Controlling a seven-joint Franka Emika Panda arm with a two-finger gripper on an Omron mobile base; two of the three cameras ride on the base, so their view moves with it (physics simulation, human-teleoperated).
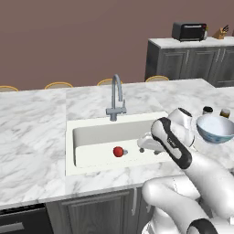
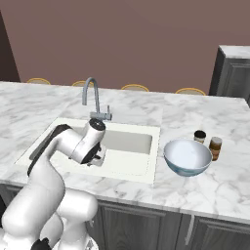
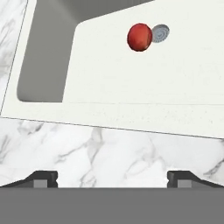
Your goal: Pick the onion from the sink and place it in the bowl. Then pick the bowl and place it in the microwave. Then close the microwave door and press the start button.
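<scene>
Fingers (image 3: 43, 178) of the gripper (image 3: 112, 179) stand wide apart, holding nothing, over the counter's (image 3: 109, 148) front edge. Down in the sink (image 1: 91, 132), the onion (image 1: 118, 151) sits beside the drain (image 3: 160, 33).

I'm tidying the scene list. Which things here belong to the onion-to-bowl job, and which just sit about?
Belong to the job:
small round red onion
off-white rectangular sink
round white bowl with blue outside
open gripper

Just lying about:
grey curved faucet
two small jars
black toaster
knife block
</scene>
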